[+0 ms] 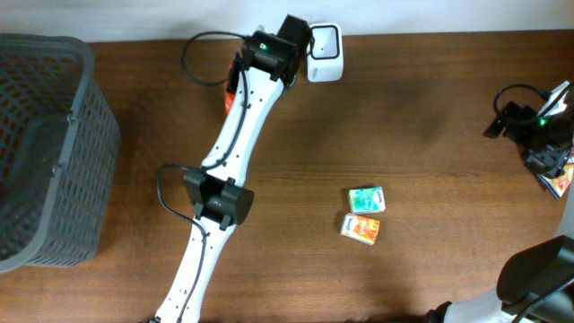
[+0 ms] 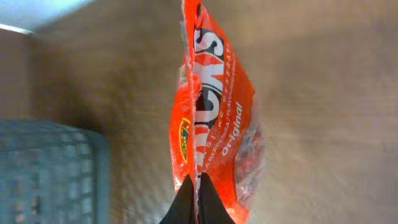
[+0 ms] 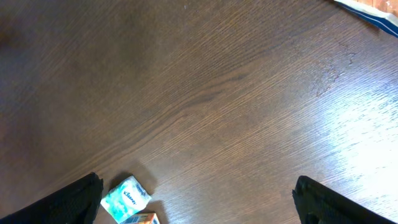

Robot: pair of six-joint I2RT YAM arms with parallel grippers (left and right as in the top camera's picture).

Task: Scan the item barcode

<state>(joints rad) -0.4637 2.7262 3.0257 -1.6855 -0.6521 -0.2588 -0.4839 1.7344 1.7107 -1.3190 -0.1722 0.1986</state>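
My left gripper [image 2: 196,198] is shut on the lower edge of an orange snack pack [image 2: 214,118] with white lettering, which hangs edge-on above the wooden table. In the overhead view only a sliver of the orange pack [image 1: 231,87] shows beside the left arm at the table's far edge. A white scanner [image 1: 324,53] stands just to the right of that arm's wrist. No barcode is visible on the pack. My right gripper [image 3: 199,199] is open over bare wood, its fingers wide apart and nothing between them; the right arm [image 1: 534,130] sits at the far right.
A grey mesh basket [image 1: 45,152] fills the left side of the table. A green tissue pack [image 1: 367,199] and an orange one [image 1: 360,228] lie right of centre. A flat printed packet [image 1: 560,179] lies at the right edge.
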